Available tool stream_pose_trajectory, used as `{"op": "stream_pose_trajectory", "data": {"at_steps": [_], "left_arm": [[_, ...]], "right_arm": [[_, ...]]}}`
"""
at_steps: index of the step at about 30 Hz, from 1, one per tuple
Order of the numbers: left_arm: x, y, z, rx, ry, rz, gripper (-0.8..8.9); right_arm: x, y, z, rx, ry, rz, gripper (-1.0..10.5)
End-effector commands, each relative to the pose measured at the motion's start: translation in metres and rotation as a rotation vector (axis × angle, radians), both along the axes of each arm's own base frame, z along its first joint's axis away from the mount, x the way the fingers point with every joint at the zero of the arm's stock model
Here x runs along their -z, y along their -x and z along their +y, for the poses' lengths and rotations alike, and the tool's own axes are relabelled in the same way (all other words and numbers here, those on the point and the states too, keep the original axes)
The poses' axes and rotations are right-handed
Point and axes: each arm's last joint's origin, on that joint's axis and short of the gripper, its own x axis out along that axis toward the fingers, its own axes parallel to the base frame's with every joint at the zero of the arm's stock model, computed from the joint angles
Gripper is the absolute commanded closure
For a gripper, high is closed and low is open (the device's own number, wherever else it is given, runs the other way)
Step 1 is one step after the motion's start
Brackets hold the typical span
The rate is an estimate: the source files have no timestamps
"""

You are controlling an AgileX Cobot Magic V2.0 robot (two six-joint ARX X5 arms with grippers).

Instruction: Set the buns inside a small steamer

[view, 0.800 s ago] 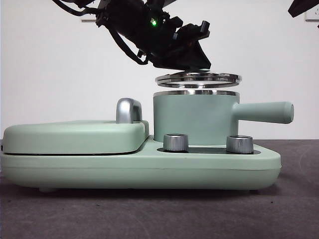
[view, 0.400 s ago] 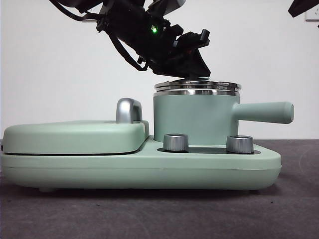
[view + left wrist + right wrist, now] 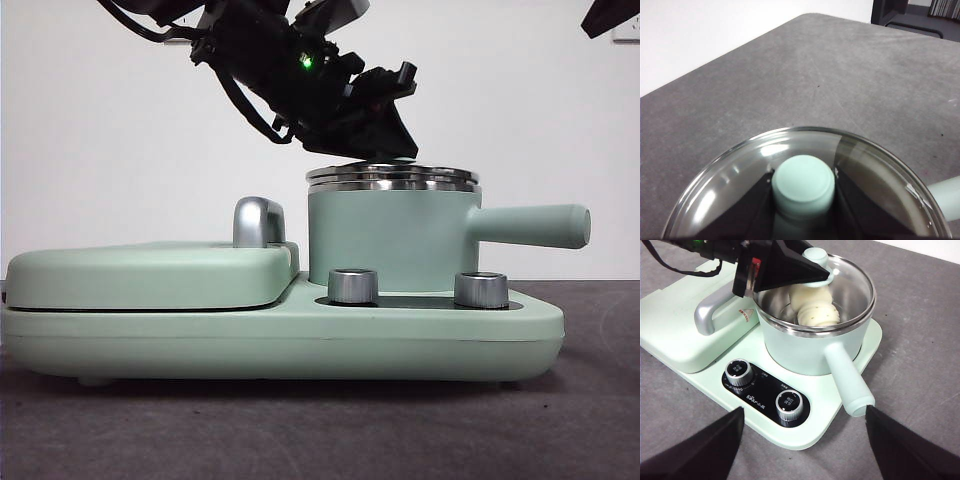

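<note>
The small steamer (image 3: pixel 390 245) stands on the right half of a mint-green cooker base (image 3: pixel 300 340). Its glass lid (image 3: pixel 392 175) rests on the steel rim. My left gripper (image 3: pixel 392 150) reaches down from the upper left and is shut on the lid's green knob (image 3: pixel 803 184). Through the glass, the right wrist view shows both buns inside the pot: the ribbed one (image 3: pixel 819 316) in front and the smooth one (image 3: pixel 801 297) behind it. My right gripper (image 3: pixel 802 455) hangs open high above the cooker, holding nothing.
The steamer's long handle (image 3: pixel 530 225) sticks out to the right. A flat mint-green griddle cover (image 3: pixel 150 275) with a steel grip (image 3: pixel 258 222) fills the base's left half. Two steel dials (image 3: pixel 352 286) (image 3: pixel 481 290) sit on the front panel. Grey table lies all around.
The left gripper has lowered the lid from a gap above the pot down onto the rim. The right arm has not moved.
</note>
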Motion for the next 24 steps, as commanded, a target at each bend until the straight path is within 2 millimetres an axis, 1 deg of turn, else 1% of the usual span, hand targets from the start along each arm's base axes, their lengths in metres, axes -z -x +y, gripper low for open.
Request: {"op": "stream_pose_trajectory", "data": {"at_steps": [1, 7, 14, 24], "left_arm": [[-0.0049, -0.0037, -0.0043, 0.005, 0.008, -0.030, 8.04], [-0.0032, -0.0033, -0.0041, 0.006, -0.003, -0.017, 8.04], [0.0043, -0.0063, -0.0067, 0.006, -0.008, -0.012, 8.04], [0.0021, -0.0074, -0.0076, 0.006, 0.014, -0.037, 8.04]], "right_arm": [[-0.0014, -0.0004, 0.0009, 0.002, -0.009, -0.001, 5.7], [-0.0014, -0.0004, 0.0009, 0.002, -0.009, -0.001, 5.7], [-0.0014, -0.0004, 0.0008, 0.002, -0.009, -0.001, 5.7], [-0.0014, -0.0004, 0.0008, 0.003, -0.009, -0.001, 5.7]]}}
